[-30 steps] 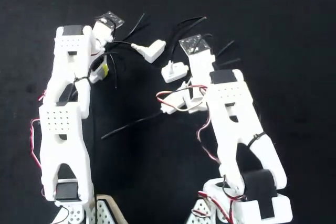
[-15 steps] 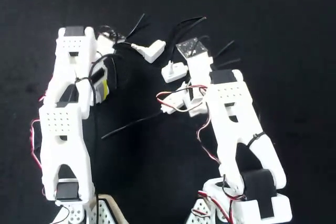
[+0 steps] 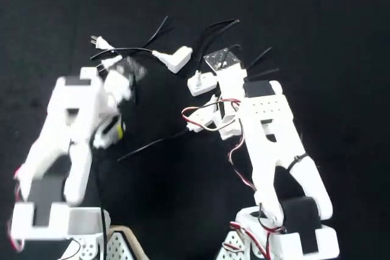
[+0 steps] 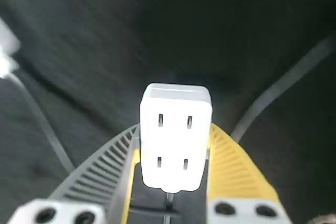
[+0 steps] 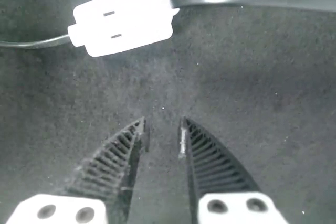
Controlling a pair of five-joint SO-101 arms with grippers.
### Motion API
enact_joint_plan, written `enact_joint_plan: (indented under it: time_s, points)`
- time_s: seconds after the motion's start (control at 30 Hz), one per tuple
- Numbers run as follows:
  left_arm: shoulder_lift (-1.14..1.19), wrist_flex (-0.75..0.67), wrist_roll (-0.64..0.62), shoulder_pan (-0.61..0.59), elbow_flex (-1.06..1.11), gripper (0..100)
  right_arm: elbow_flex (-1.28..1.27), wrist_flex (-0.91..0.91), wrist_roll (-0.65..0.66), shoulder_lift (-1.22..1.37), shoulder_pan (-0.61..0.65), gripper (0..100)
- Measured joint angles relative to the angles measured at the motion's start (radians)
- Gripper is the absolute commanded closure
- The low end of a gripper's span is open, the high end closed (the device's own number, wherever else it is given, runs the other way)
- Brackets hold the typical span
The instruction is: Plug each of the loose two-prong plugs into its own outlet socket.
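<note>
The white four-slot socket block [image 4: 176,108] sits clamped between the grey and yellow fingers of my left gripper [image 4: 173,145]. Its slotted face is turned outward, I judge so that a plug's prongs can reach it. My right gripper [image 5: 163,129] carries nothing, its fingers a narrow gap apart over the black table cloth [image 5: 252,87]. It is near a white two-slot socket on a black cord [image 5: 123,18], which lies flat with its slots up. My wrist views give those slots; the high view adds a loose white two-prong plug [image 3: 99,43] on the cloth beyond my left gripper, not yet in any socket.
</note>
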State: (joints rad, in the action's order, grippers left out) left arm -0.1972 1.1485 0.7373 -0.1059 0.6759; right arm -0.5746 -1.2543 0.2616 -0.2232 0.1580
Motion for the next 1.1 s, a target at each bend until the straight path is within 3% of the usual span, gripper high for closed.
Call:
enact_joint_plan:
  time_s: [0.2, 0.43, 0.57, 0.7, 0.9, 1.1]
  points:
    - [-0.319, -0.023, 0.075, 0.0, 0.348, 90, 0.0, 0.0, -0.002, 0.0, 0.0, 90.3]
    - [-0.5, 0.035, 0.094, 0.0, 0.419, 90, 0.023, -0.009, -0.002, 0.0, 0.0, 86.1]
    - [-0.585, 0.166, 0.081, -0.02, 0.37, 78, 0.08, -0.064, 0.002, 0.0, 0.0, 78.5]
    - [-0.7, 0.242, 0.054, -0.132, 0.311, 69, 0.13, -0.114, 0.061, 0.0, 0.008, 78.9]
    - [-0.91, 0.304, 0.048, -0.331, 0.304, 74, 0.196, -0.143, 0.095, -0.025, 0.172, 80.1]
    - [-1.114, 0.377, 0.035, -0.402, 0.336, 75, 0.227, -0.072, 0.089, -0.069, 0.416, 79.8]
